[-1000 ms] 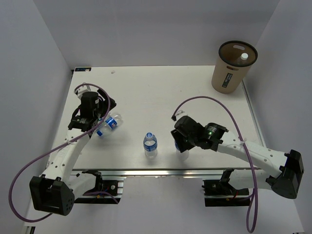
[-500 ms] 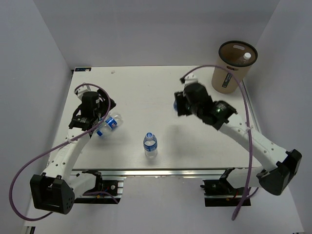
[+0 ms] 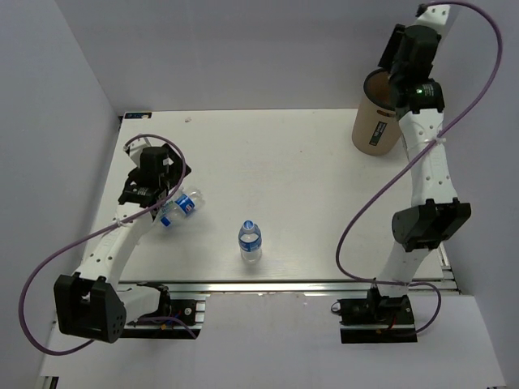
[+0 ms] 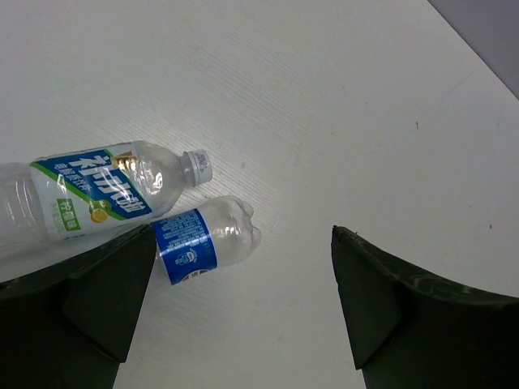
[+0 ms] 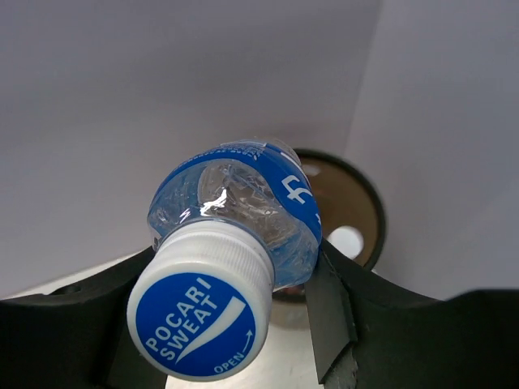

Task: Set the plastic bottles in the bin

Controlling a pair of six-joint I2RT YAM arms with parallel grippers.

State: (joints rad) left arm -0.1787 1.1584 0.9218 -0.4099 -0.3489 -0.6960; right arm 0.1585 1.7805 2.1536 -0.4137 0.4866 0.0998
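Note:
My right gripper (image 3: 401, 57) is raised high above the tan bin (image 3: 375, 130) at the back right. In the right wrist view it (image 5: 235, 284) is shut on a clear bottle (image 5: 243, 203) with a blue label and a blue-and-white cap. The bin's dark inside (image 5: 357, 203) lies below it, with a white cap in it. My left gripper (image 4: 243, 300) is open and empty above the table, close to two lying bottles: a small blue-label one (image 4: 203, 239) and a longer one with a blue-and-green label (image 4: 81, 194). Another bottle (image 3: 250, 241) stands at the front middle.
The bin stands at the table's back right corner beside the right wall. Grey walls close in the left, back and right sides. The two lying bottles (image 3: 180, 205) are near the table's left side.
My right arm has swung from the table's front middle up and back to above the bin, carrying its bottle. The left gripper has barely moved.

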